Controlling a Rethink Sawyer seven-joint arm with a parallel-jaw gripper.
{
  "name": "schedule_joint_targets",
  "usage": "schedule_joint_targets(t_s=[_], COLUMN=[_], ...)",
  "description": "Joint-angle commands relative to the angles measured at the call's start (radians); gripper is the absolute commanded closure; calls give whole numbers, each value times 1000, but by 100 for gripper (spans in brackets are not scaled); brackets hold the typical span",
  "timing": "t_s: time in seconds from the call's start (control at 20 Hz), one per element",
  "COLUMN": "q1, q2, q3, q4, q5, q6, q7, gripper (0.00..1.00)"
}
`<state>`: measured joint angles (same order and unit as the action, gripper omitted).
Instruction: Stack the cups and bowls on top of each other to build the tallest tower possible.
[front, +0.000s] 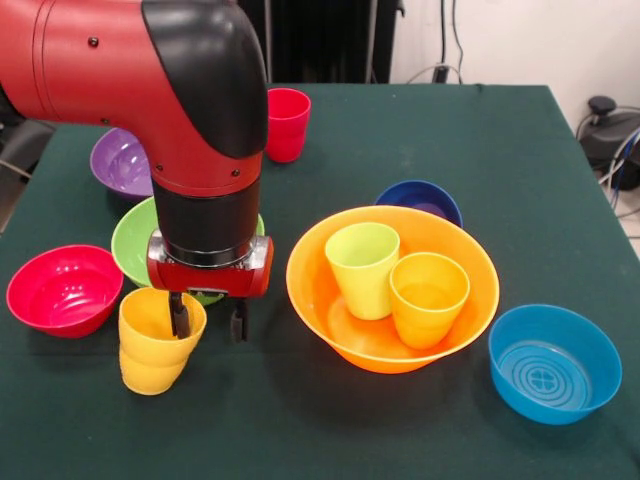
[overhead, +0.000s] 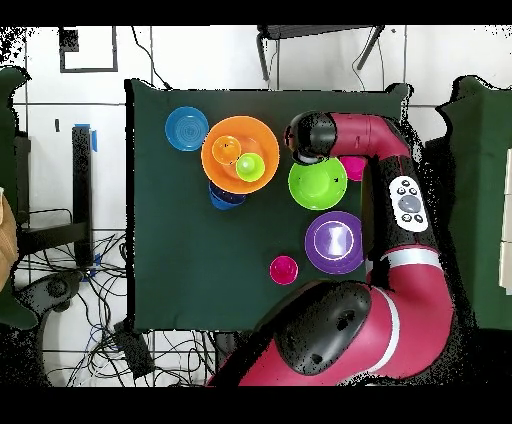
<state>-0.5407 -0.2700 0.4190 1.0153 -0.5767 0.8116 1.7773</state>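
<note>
A: What is seen at the left of the front view?

B: A red bowl (front: 64, 289) is found upright at the left edge, untouched. Behind it a purple bowl (front: 121, 161) and a lime green bowl (front: 137, 238) are seen, both standing alone on the table (front: 330, 430). Nothing has been stacked there.

A: And the gripper?

B: The gripper (front: 209, 317) is held over the yellow cup (front: 156, 340). One finger is placed inside the cup's mouth and the other outside its wall, so the rim is straddled. The jaws are spread; the wall is not yet seen to be pinched, so the cup is judged not yet grasped.

A: What has been done toward the tower?

B: Little, it would seem. The large orange bowl (front: 392, 290) has been set as the base, right of centre, and two cups are held upright inside it side by side: a light green cup (front: 362, 268) and an orange cup (front: 428, 296). No height is gained from them.

A: What is left over?

B: A red cup (front: 287, 123) is left far back, well apart. A dark blue bowl (front: 420, 200) is seen just behind the orange bowl, and a light blue bowl (front: 554, 361) at the right. All are still to be added, so most of the task is judged undone.
</note>
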Motion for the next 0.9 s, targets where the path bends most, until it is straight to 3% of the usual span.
schedule_joint_targets(t_s=[0.05, 0.8, 0.85, 0.9], q1=[24, 23, 15, 14], q2=[-3, 16, 16, 16], q3=[-10, 12, 22, 21], q4=[-10, -68, -61, -61], q5=[-98, -125, -124, -122], q6=[-55, -36, -51, -48], q7=[-185, -207, -217, -211], gripper=[0, 0, 100, 100])
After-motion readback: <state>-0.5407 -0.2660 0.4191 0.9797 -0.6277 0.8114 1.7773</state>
